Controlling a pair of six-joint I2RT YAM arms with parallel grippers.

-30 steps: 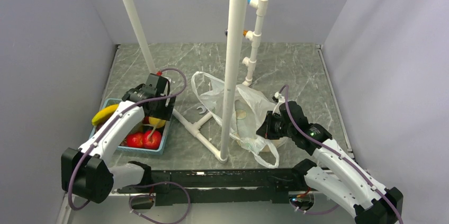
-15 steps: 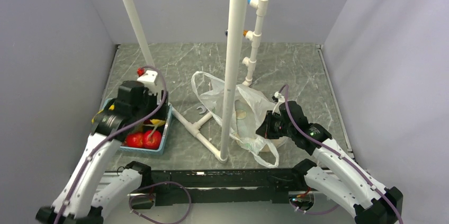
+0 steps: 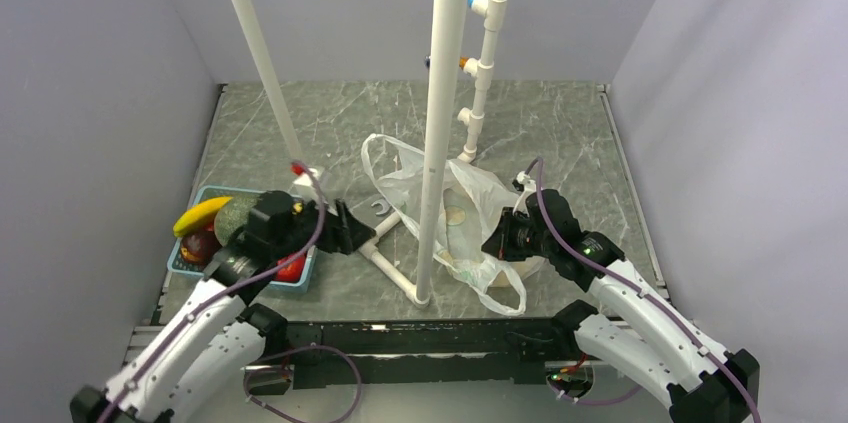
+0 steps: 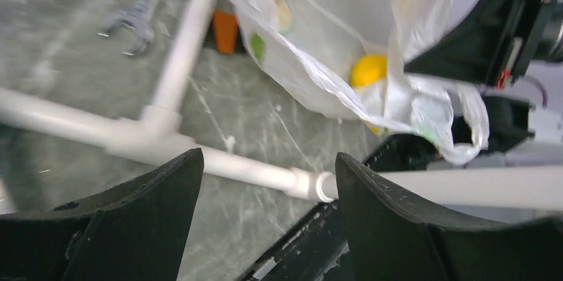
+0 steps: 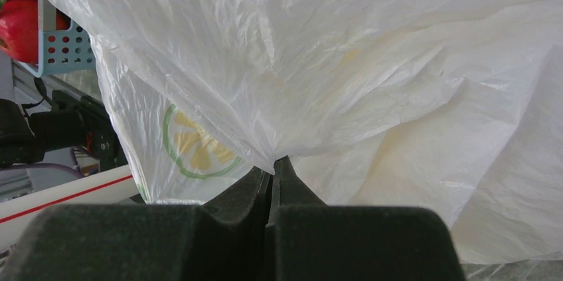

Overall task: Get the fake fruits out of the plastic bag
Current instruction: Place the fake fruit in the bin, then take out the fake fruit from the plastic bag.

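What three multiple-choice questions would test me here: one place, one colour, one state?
1. Where is the blue basket? A) left of the plastic bag B) inside the bag C) hanging on a pole
2. What colour is the banana? A) green B) yellow C) purple
3. The right hand is: A) wide open B) out of sight C) shut on the plastic bag
A: the top view shows it left of the bag. B: it lies yellow in the basket. C: it pinches a fold of bag.
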